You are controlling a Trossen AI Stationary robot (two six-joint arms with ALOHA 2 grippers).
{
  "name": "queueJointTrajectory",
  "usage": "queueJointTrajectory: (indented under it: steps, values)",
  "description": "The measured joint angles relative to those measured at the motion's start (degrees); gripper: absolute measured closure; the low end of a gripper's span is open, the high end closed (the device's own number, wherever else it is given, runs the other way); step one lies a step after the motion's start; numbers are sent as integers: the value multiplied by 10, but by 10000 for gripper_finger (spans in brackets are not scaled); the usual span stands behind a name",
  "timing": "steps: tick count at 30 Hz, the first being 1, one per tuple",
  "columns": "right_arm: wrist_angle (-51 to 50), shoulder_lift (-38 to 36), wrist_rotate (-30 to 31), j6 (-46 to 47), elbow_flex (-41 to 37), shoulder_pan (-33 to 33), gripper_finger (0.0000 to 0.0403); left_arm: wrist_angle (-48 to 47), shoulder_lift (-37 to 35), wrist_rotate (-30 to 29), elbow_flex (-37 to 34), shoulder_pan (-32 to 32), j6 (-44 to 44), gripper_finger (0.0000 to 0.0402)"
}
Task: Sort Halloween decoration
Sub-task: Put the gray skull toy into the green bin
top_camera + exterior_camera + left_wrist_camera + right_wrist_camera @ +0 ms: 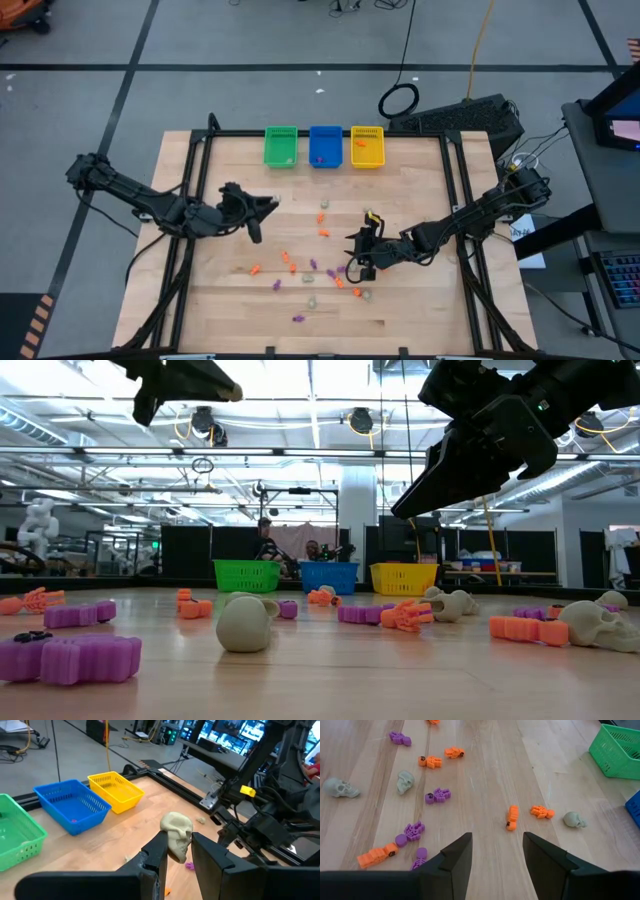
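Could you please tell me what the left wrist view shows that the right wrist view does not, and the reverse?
Only the left wrist view shows the left gripper shut on a pale skull, along with the yellow bin and the whole blue bin.

Only the right wrist view shows the open, empty right gripper above scattered trinkets: orange skeletons, purple skeletons and loose skulls.

Both show the wooden table and the green bin.
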Motion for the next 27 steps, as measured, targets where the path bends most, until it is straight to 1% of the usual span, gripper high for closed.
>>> queueJointTrajectory:
  steps: [7, 10, 14, 22, 27]
  values:
    - [0, 0, 0, 0, 0, 0, 239, 0, 0, -37, 0, 36, 35, 320]
    - [0, 0, 0, 0, 0, 0, 239, 0, 0, -42, 0, 69, 45, 320]
    - [0, 0, 0, 0, 0, 0, 239, 0, 1, -41, 0, 131, 79, 320]
    - [0, 0, 0, 0, 0, 0, 239, -5, 3, 26, 0, 275, 102, 320]
    - [0, 0, 0, 0, 0, 0, 239, -11, 28, 51, 0, 360, 109, 320]
